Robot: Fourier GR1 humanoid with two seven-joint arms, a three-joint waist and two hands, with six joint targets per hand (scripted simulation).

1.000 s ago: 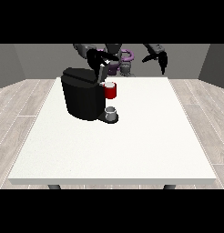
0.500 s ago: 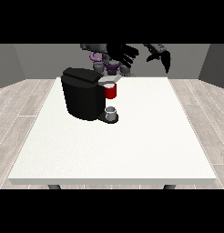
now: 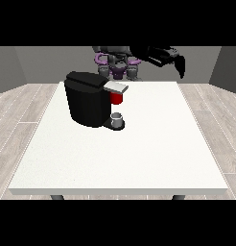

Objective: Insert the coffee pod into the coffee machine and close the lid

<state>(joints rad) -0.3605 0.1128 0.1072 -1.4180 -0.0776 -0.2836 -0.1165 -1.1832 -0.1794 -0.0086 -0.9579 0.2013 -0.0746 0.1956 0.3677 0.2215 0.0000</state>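
The black coffee machine (image 3: 88, 98) stands on the left half of the white table (image 3: 153, 144). Its grey lid (image 3: 116, 87) lies flat over the red pod holder (image 3: 117, 98), and no pod shows. A small grey cup (image 3: 118, 118) sits on the machine's base. The hand at the view's right (image 3: 171, 57) is raised above the table's far right edge, away from the machine, with its fingers hanging relaxed and holding nothing. The hand of the arm at the view's left is raised to the right of the dark torso (image 3: 117, 62), close beside the other hand.
The white table spreads bare in front of and to the right of the machine. Wooden floor (image 3: 19, 110) surrounds it on both sides.
The arm at the view's left has swung right from the top of the machine, past the torso, toward the other hand. The hand at the view's right stays raised, shifted slightly.
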